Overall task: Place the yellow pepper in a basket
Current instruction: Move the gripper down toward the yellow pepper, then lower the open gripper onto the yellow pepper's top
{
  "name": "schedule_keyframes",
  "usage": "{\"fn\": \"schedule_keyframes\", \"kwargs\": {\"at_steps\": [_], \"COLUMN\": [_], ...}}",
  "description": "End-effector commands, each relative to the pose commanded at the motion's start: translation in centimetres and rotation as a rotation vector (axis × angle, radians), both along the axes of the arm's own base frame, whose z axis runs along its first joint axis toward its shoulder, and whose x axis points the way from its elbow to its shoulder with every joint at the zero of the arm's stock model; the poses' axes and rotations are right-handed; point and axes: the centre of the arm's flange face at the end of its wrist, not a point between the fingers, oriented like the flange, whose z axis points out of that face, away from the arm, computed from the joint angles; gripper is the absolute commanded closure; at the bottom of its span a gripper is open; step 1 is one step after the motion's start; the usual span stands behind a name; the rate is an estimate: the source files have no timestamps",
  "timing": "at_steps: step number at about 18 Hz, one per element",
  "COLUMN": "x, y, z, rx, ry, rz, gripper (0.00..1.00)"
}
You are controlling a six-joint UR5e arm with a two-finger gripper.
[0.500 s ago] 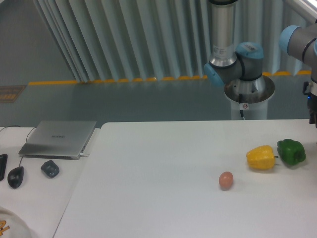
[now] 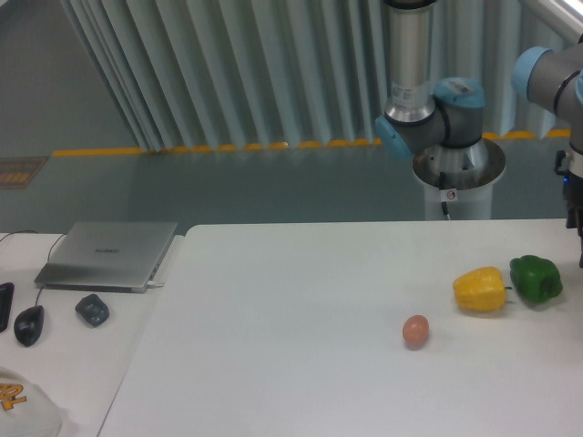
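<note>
The yellow pepper (image 2: pixel 480 289) lies on the white table (image 2: pixel 301 346) at the right, glossy and lumpy, touching or nearly touching the green pepper (image 2: pixel 536 278) on its right. No basket is in view. Only a dark sliver of my gripper (image 2: pixel 577 232) shows at the right edge of the frame, above and to the right of both peppers. Its fingers are cut off by the frame edge, so I cannot tell whether they are open or shut.
A brownish egg (image 2: pixel 415 330) sits left of and in front of the yellow pepper. On the left side table are a closed laptop (image 2: pixel 107 254), a dark mouse (image 2: pixel 28 325), a small dark lump (image 2: pixel 91 309) and a white object (image 2: pixel 23 408) at the bottom corner. The arm's base (image 2: pixel 457 173) stands behind the table.
The dark gripper part at the right edge is at about the same height. The white object at the bottom left has shifted. Peppers and egg have not moved.
</note>
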Motion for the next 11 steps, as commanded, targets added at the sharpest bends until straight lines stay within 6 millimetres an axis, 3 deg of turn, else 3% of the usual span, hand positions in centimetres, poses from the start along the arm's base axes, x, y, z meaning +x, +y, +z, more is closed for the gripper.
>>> {"fn": "schedule_keyframes", "kwargs": {"at_steps": [4, 9, 11], "x": [1.3, 5.9, 8.6], "y": [1.0, 4.5, 6.5], "z": [-0.1, 0.2, -0.5], "rx": [0.054, -0.009, -0.098], "ry": [-0.033, -0.005, 0.035], "rz": [-0.008, -0.060, -0.050], "gripper": [0.00, 0.00, 0.00]}}
